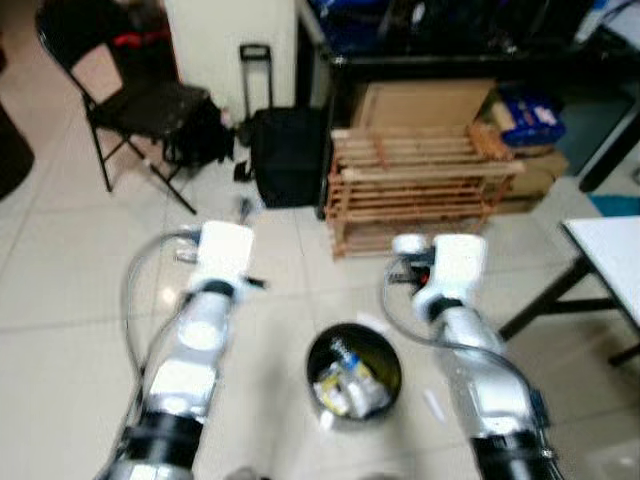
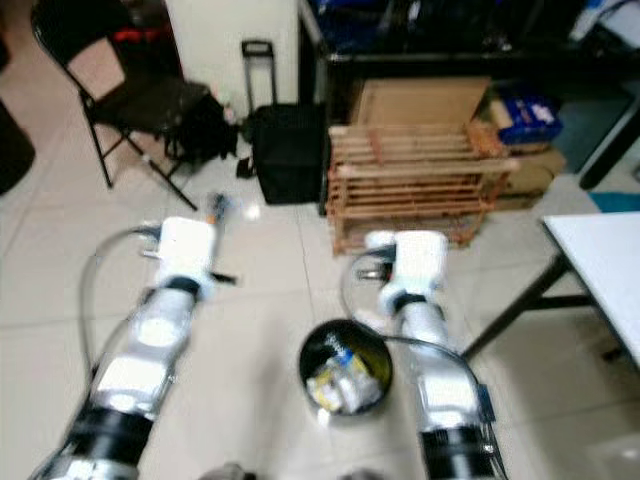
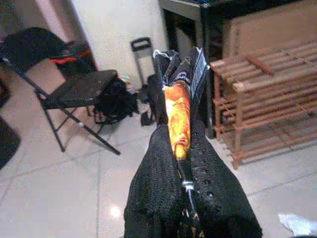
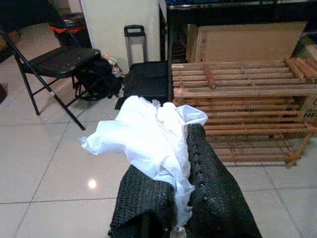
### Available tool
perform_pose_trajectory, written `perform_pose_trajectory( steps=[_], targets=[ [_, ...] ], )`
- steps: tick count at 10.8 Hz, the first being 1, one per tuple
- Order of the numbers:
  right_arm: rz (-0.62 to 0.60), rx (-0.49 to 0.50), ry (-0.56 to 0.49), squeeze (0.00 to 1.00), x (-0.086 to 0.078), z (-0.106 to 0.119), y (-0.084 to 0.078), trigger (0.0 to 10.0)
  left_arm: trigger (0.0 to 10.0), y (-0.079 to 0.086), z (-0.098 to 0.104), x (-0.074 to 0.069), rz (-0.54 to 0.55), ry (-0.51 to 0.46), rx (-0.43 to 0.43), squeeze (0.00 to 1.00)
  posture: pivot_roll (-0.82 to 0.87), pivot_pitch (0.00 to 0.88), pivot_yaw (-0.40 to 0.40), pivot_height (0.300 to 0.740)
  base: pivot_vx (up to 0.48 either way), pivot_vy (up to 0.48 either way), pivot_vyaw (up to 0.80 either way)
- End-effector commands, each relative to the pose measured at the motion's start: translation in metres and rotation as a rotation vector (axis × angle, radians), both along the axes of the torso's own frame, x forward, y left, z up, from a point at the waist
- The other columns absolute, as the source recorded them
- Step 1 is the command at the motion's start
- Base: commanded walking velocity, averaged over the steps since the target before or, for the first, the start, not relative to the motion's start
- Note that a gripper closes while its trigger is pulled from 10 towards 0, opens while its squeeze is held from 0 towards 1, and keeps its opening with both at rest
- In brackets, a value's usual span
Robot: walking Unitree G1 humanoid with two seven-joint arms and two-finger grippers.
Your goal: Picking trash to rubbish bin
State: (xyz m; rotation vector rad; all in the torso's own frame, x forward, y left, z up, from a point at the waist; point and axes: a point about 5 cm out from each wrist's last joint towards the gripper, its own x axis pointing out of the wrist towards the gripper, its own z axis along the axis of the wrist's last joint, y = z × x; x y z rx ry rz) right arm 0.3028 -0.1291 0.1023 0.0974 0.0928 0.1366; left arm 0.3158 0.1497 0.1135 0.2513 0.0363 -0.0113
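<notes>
White crumpled tissue paper was clenched in the right hand, and the left hand was grasping a flat orange wrapper. The round black rubbish bin stood on the tiled floor below and between both arms — nearer to the right one, and behind both hands.

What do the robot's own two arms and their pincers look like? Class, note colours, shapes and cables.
Both arms are shiny silver cylinders with black bands near the bottom and a boxy white wrist block at the far end. A thin grey cable loops beside each arm. The left pincer and right pincer each have two long black fingers with a dotted, textured surface.
</notes>
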Motion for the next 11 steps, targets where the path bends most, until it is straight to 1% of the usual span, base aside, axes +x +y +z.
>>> perform_pose_trajectory(
  steps=[1,2,4,5,7,11],
  targets=[
    [-0.024,-0.012,0.007,0.0,-0.0002,-0.001,-0.0089,10.0,10.0,-0.0078,-0.0008,-0.0005,-0.015,0.002,-0.005,0.0,-0.02,0.074,-0.038,0.74,0.0,-0.345,0.0],
    [-0.021,-0.014,0.004,0.0,-0.0003,-0.0007,-0.0087,10.0,10.0,-0.008,-0.0007,-0.0005,-0.016,0.001,-0.005,0.0,-0.02,0.074,-0.039,0.74,0.0,-0.345,0.8],
    [-0.025,-0.012,0.004,0.0,-0.0004,-0.0008,-0.0086,10.0,10.0,-0.0101,0.0026,-0.0006,-0.033,-0.028,-0.028,0.0,-0.02,0.075,-0.039,0.74,0.0,0.0,0.8],
    [-0.028,-0.007,0.003,0.0,-0.0004,-0.0008,-0.0088,10.0,10.0,-0.0122,0.0045,-0.0011,-0.048,-0.039,-0.044,0.0,-0.02,0.075,-0.038,0.74,0.0,0.0,0.0],
    [-0.035,0.004,0.003,0.0,-0.0003,-0.001,-0.0096,10.0,10.0,-0.0137,0.0046,-0.0011,-0.06,-0.042,-0.047,0.0,-0.02,0.075,-0.036,0.74,0.0,0.0,0.0],
    [-0.036,0.008,0.006,0.0,0.0001,-0.0015,-0.0089,10.0,10.0,-0.0158,0.0025,-0.0011,-0.081,-0.028,-0.059,0.0,-0.02,0.073,-0.035,0.74,0.0,0.0,0.0]
  ],
)
